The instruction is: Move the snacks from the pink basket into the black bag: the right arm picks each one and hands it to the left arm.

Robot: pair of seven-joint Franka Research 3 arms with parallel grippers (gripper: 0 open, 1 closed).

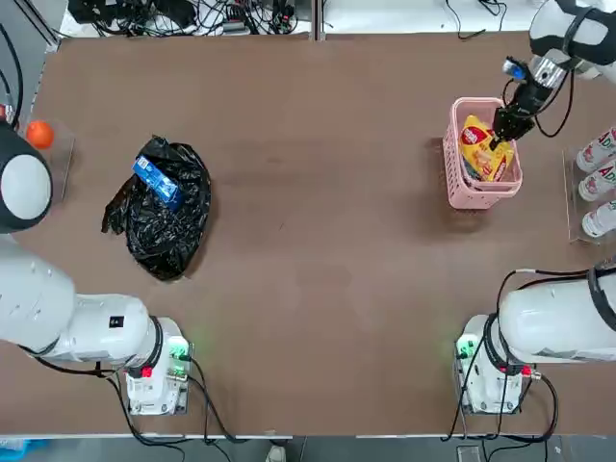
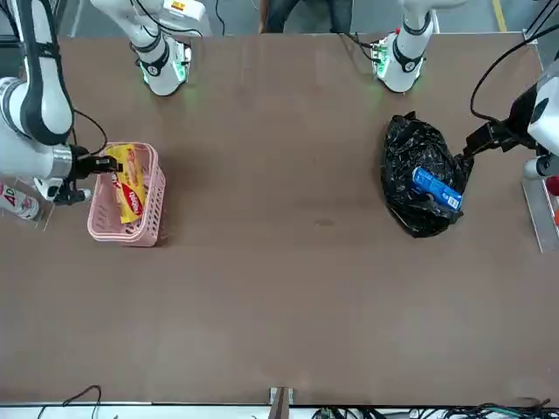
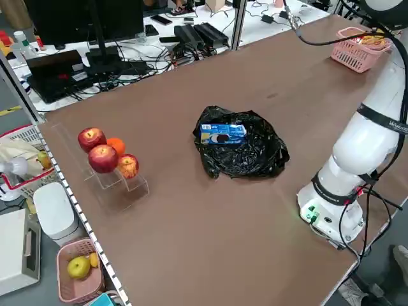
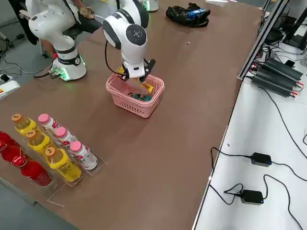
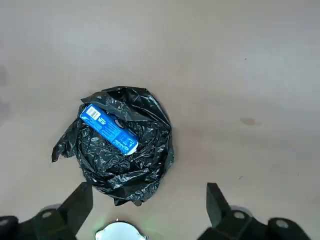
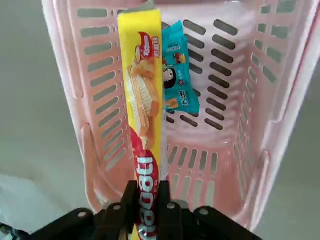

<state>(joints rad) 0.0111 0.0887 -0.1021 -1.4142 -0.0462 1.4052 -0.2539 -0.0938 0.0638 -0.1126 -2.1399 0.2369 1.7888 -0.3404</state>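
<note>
Brown tabletop (image 1: 318,212) fills the overhead view, with both arm bases along its 6 o'clock edge. Largest on it is the black bag (image 1: 164,212) toward 9 o'clock, crumpled, with the blue packet (image 1: 157,180) already lying on top of its folds. Across at 2 o'clock stands the pink basket (image 1: 452,164), and beside it a rack of white bottles (image 1: 599,178) at 3 o'clock.

Step in hand appears to be the placing of snack 2 — the right gripper (image 6: 146,200) sits at the basket with its jaws clamped on the red end of the long yellow packet (image 6: 142,100), which slants up out of the basket. The small teal packet (image 6: 176,75) lies on the basket floor just beside it.

The left gripper (image 5: 147,200) hangs above the bag, jaws wide apart, holding nothing.

Next, I judge, the yellow packet must be lowered between the lattice walls and let go in the basket.
</note>
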